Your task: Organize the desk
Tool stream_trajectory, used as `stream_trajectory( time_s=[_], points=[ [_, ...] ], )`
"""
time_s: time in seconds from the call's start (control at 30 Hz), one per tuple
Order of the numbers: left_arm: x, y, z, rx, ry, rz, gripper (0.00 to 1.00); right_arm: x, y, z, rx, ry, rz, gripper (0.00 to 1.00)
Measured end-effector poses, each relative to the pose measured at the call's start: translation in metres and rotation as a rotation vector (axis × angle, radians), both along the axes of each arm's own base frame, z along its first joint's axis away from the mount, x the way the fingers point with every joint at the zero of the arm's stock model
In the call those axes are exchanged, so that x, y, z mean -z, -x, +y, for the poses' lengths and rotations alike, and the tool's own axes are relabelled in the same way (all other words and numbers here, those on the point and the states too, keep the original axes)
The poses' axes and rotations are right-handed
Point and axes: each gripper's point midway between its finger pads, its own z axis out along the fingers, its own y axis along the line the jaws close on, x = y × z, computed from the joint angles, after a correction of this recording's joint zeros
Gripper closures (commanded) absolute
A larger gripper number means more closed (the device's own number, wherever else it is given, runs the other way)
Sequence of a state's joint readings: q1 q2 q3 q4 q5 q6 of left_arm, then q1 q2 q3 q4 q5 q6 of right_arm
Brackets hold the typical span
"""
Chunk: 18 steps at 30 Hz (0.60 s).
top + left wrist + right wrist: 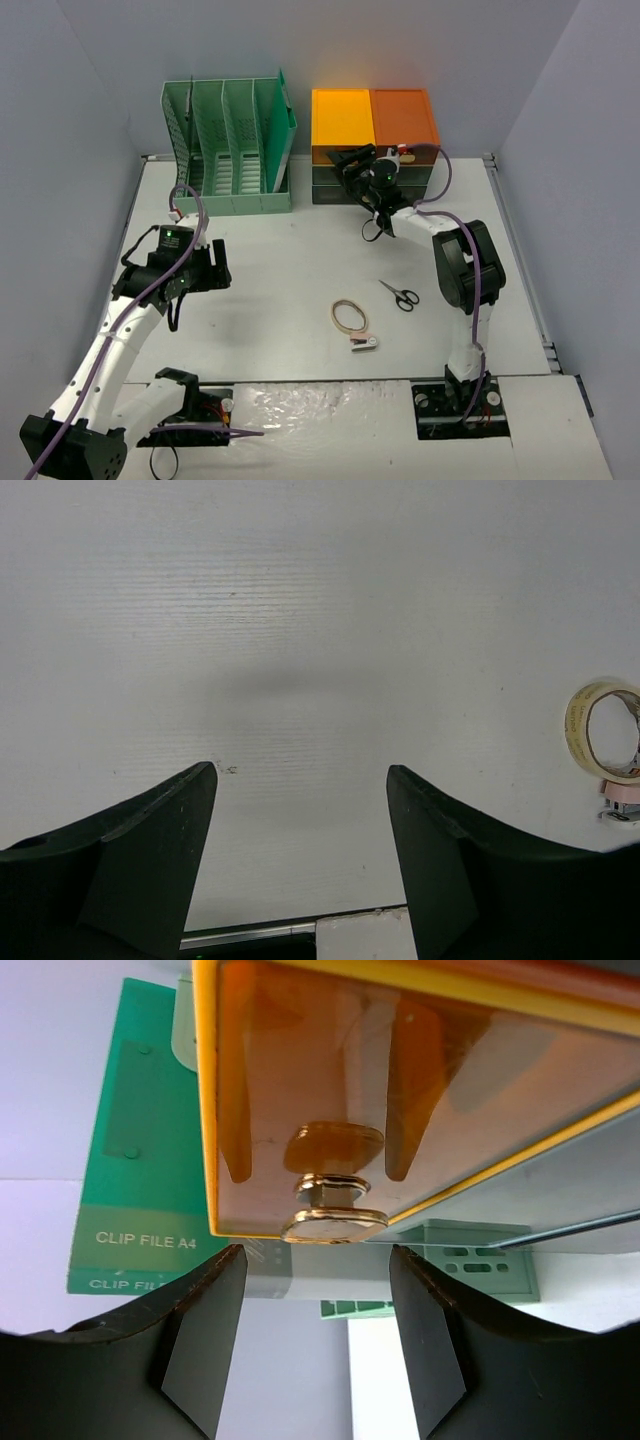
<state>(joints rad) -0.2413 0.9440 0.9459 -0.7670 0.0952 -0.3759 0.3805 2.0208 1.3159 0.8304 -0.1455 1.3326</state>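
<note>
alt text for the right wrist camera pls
The right gripper is open, its two dark fingers lined up just short of a brass knob on an orange see-through drawer front, one to each side and not touching it. A green file rack labelled CLIP FILE A4 sits behind on the left.

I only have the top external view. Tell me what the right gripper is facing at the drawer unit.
Observer: The right gripper is open. A gold knob on the translucent orange drawer front sits just ahead of its jaws, not gripped.
Operator: Report the left gripper.
Observer: The left gripper is open and empty, over bare desk.
Operator: Read me any print on the green rack.
Observer: The green rack reads "CLIP FILE A4".
</note>
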Motion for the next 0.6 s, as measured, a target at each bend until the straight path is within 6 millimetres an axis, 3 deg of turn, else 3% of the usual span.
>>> stream_trajectory(
  time_s=[0.33,0.6],
  points=[
    [0.000,0.000,0.001,-0.004,-0.005,0.000,0.34,-0.010,-0.004,-0.006,0.021,-0.048,-0.027,0.46],
    [0.001,0.001,0.002,-0.006,-0.009,0.005,0.34,-0.002,-0.011,-0.023,0.079,-0.043,-0.014,0.50]
  ],
)
